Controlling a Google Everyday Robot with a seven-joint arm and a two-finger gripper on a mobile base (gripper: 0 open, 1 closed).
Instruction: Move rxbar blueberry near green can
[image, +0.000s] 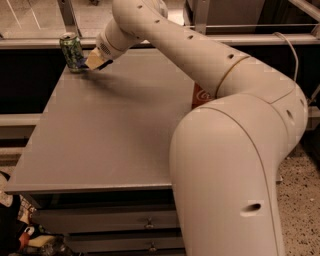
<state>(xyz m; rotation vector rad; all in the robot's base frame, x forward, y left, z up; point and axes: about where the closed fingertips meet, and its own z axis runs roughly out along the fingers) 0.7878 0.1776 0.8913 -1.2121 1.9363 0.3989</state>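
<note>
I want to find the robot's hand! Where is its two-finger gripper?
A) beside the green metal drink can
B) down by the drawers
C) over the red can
A: the gripper sits right beside the green aluminium drink can at a far corner of the grey table.

In the upper left of the frame, the can (71, 51) is green with pale mottled markings and a silver top. Just to its right the gripper (92, 62) is pale tan with a black patch on its side, and a dark blue sliver of snack bar wrapper (83, 68) shows at its tip. The arm (235, 150) is cream with a thin tan ring at one joint, the table (100, 140) is plain grey, a red can (201, 96) with white lettering peeks from behind the arm, and the floor (300, 200) at lower right is pale with dark speckles.
</note>
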